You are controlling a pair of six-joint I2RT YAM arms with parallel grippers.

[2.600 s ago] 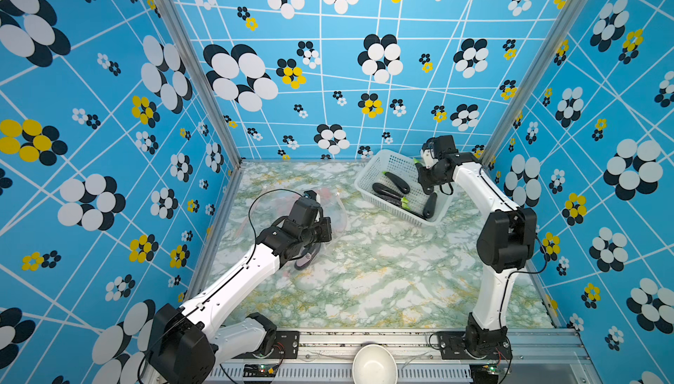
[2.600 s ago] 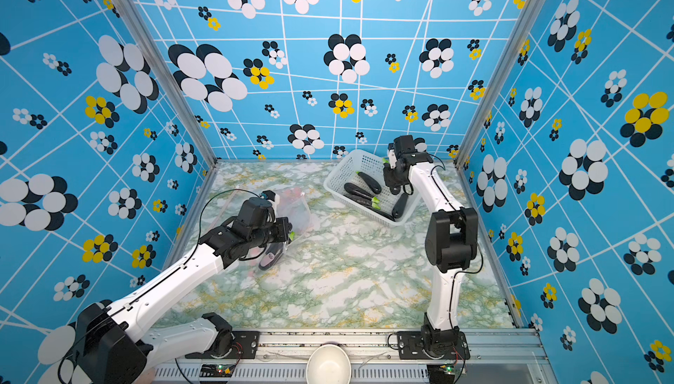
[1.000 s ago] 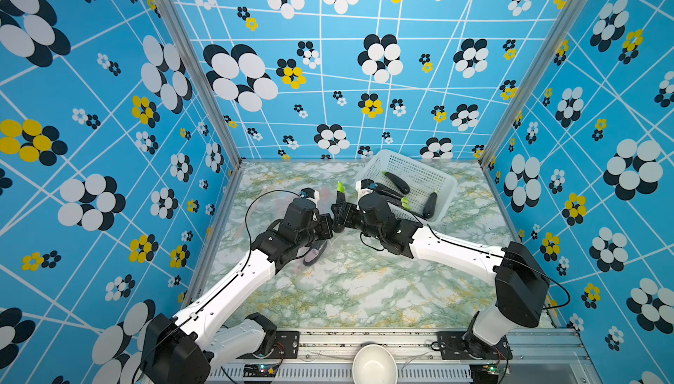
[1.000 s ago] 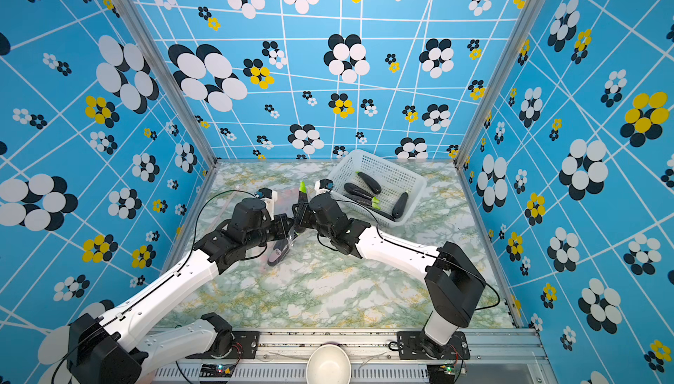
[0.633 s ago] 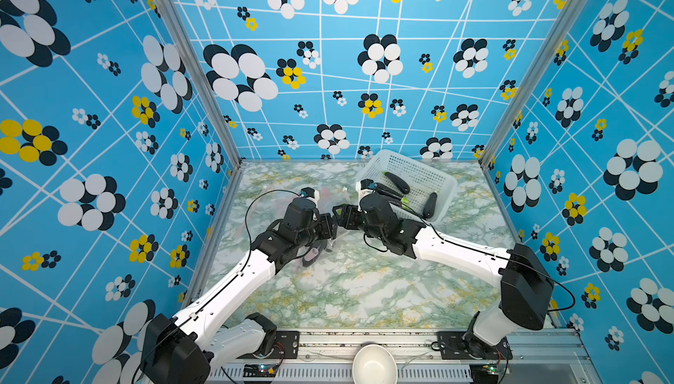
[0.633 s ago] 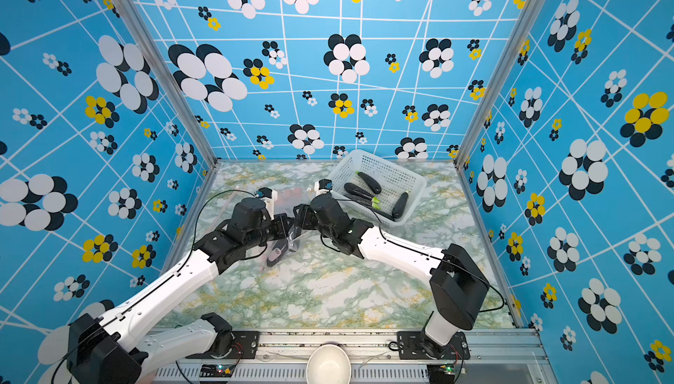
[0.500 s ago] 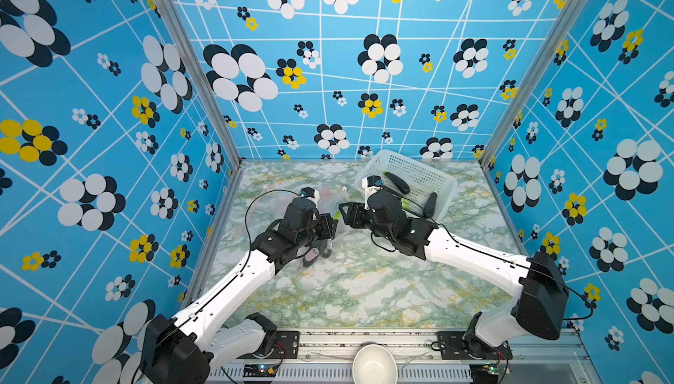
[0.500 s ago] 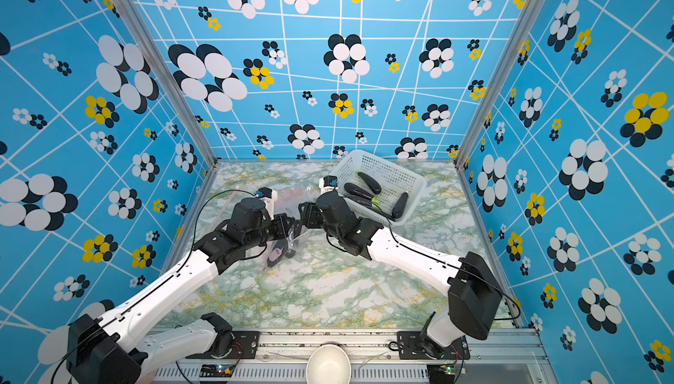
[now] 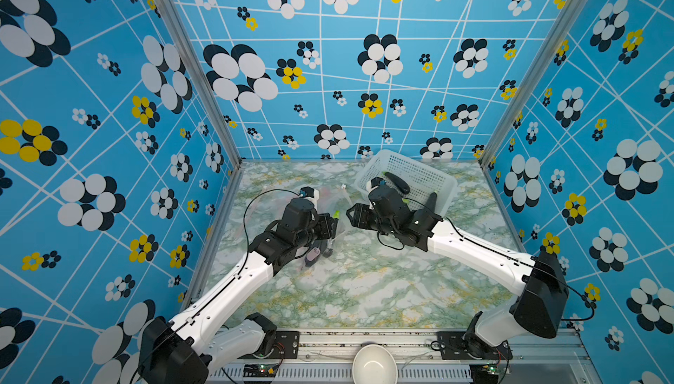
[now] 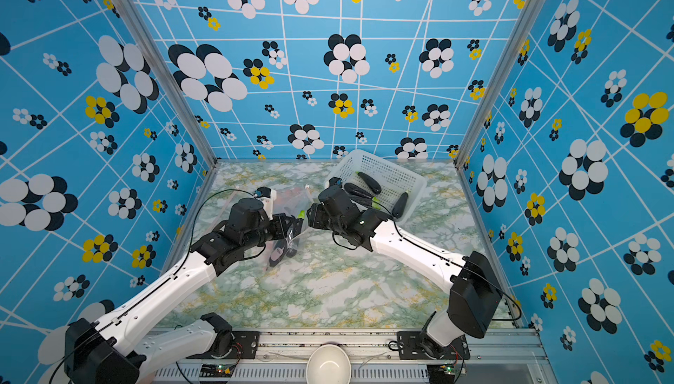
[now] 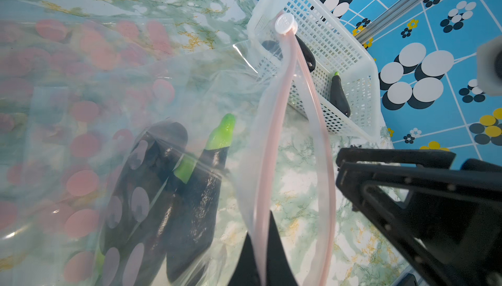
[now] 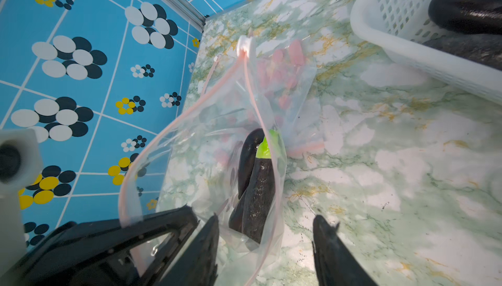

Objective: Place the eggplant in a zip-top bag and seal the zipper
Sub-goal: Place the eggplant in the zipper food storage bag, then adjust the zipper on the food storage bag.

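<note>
Just beside the basket [image 9: 419, 178], found the eggplant [image 11: 195, 195] already inside the zip-top bag [image 11: 81, 108], green stem [image 11: 221, 129] toward the gaping mouth, slider [image 11: 285, 24] parked nearest the basket on the pink zipper track [image 11: 274, 135]. Noted left gripper [image 11: 262, 244] pinched tight on that track's end far from the basket, right gripper [image 12: 265, 218] spread and empty between basket and bag. Judged likely trouble: thin track slipping out of that pinch under a slider pull, or stem snagging the slider, leaving the seal part open
</note>
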